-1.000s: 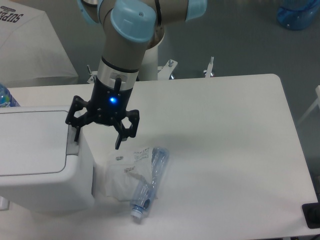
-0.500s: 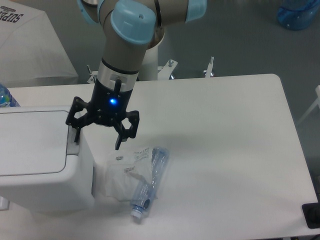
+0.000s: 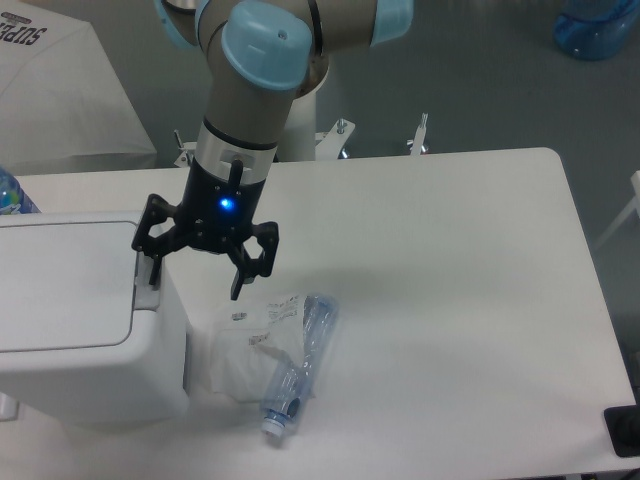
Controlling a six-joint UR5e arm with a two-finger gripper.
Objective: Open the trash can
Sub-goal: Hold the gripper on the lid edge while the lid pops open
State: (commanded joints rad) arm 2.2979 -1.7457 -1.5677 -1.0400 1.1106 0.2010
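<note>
The trash can (image 3: pixel 70 320) is a large white boxy bin at the left edge of the table, its flat lid lying shut. A grey push-button tab (image 3: pixel 148 285) sits at the lid's right edge. My gripper (image 3: pixel 195 282) hangs open at the bin's right top corner. Its left finger (image 3: pixel 153 268) rests on or just above the tab. The right finger (image 3: pixel 238 282) hangs free over the table beside the bin.
A white paper wrapper (image 3: pixel 245 350) and a clear plastic bottle (image 3: pixel 300 365) lie on the table right of the bin. A blue bottle top (image 3: pixel 12 192) shows behind the bin at far left. A black object (image 3: pixel 624 430) sits at the table's front right corner.
</note>
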